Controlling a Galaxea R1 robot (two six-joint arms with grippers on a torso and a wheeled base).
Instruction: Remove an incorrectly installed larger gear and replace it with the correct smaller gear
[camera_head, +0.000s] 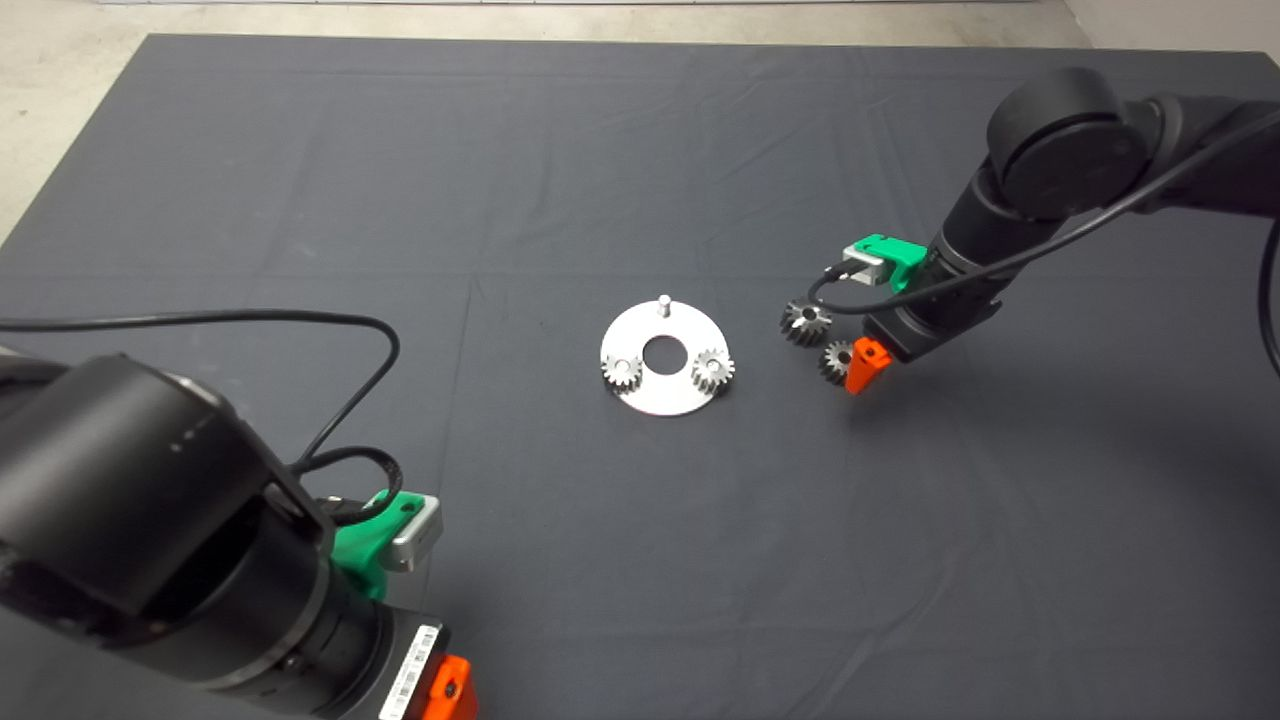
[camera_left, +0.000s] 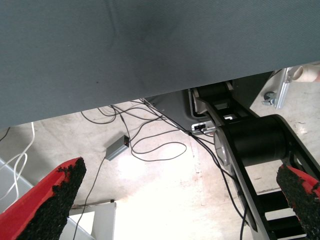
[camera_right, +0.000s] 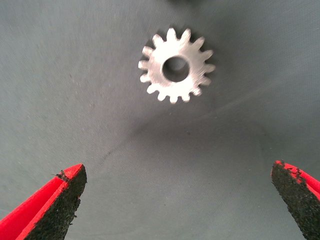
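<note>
A round steel plate (camera_head: 665, 395) lies mid-mat with two small fine-toothed gears (camera_head: 621, 372) (camera_head: 713, 370) on it and one bare pin (camera_head: 662, 301) at its far edge. The larger gear (camera_head: 806, 321), with long pointed teeth, lies on the mat to the plate's right. The smaller gear (camera_head: 836, 360) lies just in front of it, also on the mat. My right gripper (camera_head: 858, 372) hovers over the smaller gear (camera_right: 175, 65), open and empty, its fingers (camera_right: 55, 205) wide apart and clear of it. My left gripper (camera_head: 450, 690) is parked at the lower left, open.
The dark mat (camera_head: 640, 560) covers the table. The left wrist view shows the mat's edge (camera_left: 150, 95), floor cables (camera_left: 155, 145) and part of the robot's base (camera_left: 255, 145). The right arm (camera_head: 1060, 150) reaches in from the right above the mat.
</note>
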